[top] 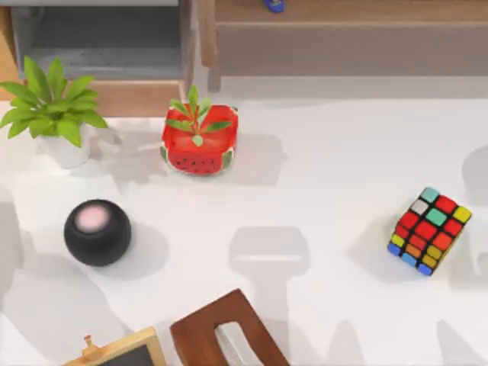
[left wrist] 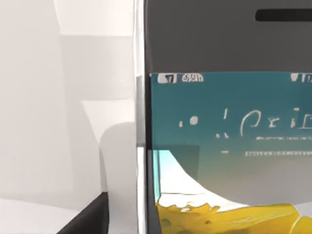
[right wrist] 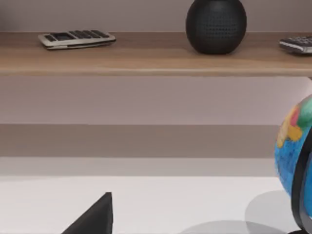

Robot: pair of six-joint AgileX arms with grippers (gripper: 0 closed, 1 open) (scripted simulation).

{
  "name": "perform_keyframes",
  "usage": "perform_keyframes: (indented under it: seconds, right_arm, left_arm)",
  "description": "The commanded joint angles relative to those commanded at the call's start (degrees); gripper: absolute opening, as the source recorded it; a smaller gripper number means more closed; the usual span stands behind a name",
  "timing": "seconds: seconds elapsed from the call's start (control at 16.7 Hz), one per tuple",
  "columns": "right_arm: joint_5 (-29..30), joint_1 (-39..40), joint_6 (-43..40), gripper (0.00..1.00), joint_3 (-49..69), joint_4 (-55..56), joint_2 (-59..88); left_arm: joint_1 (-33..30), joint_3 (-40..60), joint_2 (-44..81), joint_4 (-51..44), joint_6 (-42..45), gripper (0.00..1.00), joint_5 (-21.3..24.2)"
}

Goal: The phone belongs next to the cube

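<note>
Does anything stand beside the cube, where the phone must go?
Nothing visible does. The table beside the cube is bare; the watermelon planter and the black speaker stand far to its left. The phone sits close before the left wrist camera.

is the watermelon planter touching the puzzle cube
Apart. In the top view the planter sits near the table's middle back and the cube far to the right, with bare white table between them.

Cube: my black-edged 3x3 puzzle cube [top: 428,231] with red, teal, yellow, orange, blue and white stickers sits on the white worktop near its right side, turned corner-on, mostly red face up.
Phone: my left wrist camera sees a white-framed smartphone [left wrist: 224,136] very close, screen lit teal and yellow, dark speaker slot above.
</note>
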Motion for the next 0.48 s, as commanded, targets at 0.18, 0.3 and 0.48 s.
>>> perform_keyframes:
  seconds: [0.18, 0.3, 0.48]
  right_arm:
    - [0.0, 0.0, 0.0, 1.0, 0.0, 0.0, 0.0]
    - [0.0, 0.0, 0.0, 1.0, 0.0, 0.0, 0.0]
    - [0.0, 0.0, 0.0, 1.0, 0.0, 0.0, 0.0]
  left_arm:
    - [0.0, 0.0, 0.0, 0.0, 0.0, 0.7, 0.0]
    - [0.0, 0.0, 0.0, 0.0, 0.0, 0.55, 0.0]
    - [0.0, 0.0, 0.0, 0.0, 0.0, 0.32, 0.0]
